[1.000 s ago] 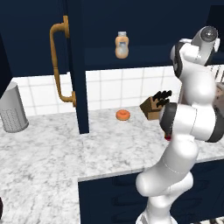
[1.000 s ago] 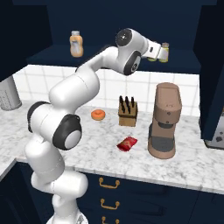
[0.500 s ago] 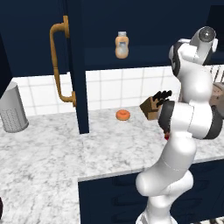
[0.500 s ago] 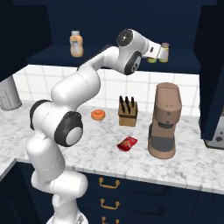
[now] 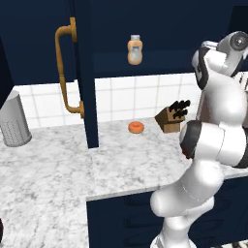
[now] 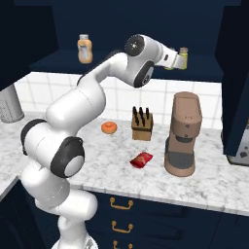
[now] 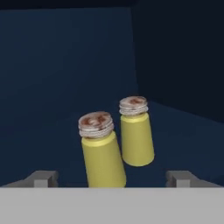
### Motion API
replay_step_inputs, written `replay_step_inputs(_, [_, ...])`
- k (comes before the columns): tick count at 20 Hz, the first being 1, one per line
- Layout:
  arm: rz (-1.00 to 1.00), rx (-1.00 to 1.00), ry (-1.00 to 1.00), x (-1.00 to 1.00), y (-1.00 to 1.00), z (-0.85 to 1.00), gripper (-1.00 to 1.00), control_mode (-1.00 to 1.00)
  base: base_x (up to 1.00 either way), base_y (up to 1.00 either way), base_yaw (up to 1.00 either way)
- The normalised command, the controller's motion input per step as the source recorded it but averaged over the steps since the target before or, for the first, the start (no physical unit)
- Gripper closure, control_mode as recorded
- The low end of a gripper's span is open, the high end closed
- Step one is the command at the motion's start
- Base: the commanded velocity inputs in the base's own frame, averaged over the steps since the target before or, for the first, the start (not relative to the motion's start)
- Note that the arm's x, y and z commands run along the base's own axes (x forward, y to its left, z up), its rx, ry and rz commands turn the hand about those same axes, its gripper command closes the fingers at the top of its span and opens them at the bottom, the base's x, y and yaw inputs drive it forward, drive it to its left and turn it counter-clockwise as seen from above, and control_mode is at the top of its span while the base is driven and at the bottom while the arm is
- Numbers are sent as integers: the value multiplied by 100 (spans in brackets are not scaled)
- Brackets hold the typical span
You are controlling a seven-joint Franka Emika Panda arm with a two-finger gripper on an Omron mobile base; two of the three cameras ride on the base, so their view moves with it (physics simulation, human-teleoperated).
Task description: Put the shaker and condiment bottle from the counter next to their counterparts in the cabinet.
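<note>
Up high, cabinet (image 6: 58, 61): dark navy, door swung open with a curved orange-brown handle (image 5: 64, 72); its shelf holds two olive-yellow shakers and one plump pale orange bottle (image 6: 84, 48).
Counter (image 6: 214, 182): white-grey marble over navy drawers; carries one brown coffee machine (image 6: 183, 133), one knife block (image 6: 142, 123), one orange donut (image 6: 109, 127), one red packet (image 6: 141, 159) and, far left, one grey perforated canister (image 5: 14, 119).
Shakers, two: nearer shaker (image 7: 101, 151) leans a little between the finger tips; twin shaker (image 7: 136, 131) stands upright just behind it, close beside.
Bottles, one in sight: the pale orange one, well apart from the shakers along the shelf.
Gripper (image 7: 113, 178): at the right end of the shelf, jaws spread wide, tips clear of the shaker on both sides, clutching nothing.
</note>
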Motion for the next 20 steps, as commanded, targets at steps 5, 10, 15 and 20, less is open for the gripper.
replay_step_inputs(5, [0,1,-10,-66,40,0,-100,-100,0,0,0])
replay_step_inputs(10, [0,-1,0,-64,59,-17,-100,-100,0,0,0])
replay_step_inputs(15, [3,-11,8,-100,48,-63,-100,-100,0,0,0])
replay_step_inputs(20, [0,-17,67,-57,5,-99,-100,-100,0,0,0])
